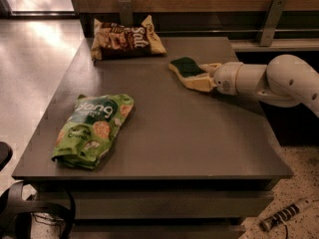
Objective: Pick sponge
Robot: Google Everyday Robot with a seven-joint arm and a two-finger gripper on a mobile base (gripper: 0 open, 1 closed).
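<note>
Step in hand: closing on the sponge (183,64) for the grasp; not yet held, by my reading.
Sponge position: lies flat on the far right part of the table (199,148), dark green face up, pale foam edge showing along its near side.
Gripper position: the gripper (195,74) reaches in low from the right, level with the tabletop, right at the sponge's right end.
Pincer state: fingers apart; one pale finger (209,66) sits behind the sponge's right corner, the other runs along its near edge. Whether either one touches the foam, I cannot tell.
Arm: white forearm (279,78) stretches in over the table's right edge, roughly horizontal.
Other items: brown snack bag (124,38) at the back edge, near the sponge but apart from it; green snack bag (92,128) front left, well apart. Neither obstructs the approach.
Doing it well: stay in place with the sponge between the fingers, and finish closing across its narrow width.
Handling guess: foam will compress, so squeeze firmly before lifting.
Risk: the low finger may push the sponge leftward instead of gripping it.
Lift: straight up, clear of the brown bag.
</note>
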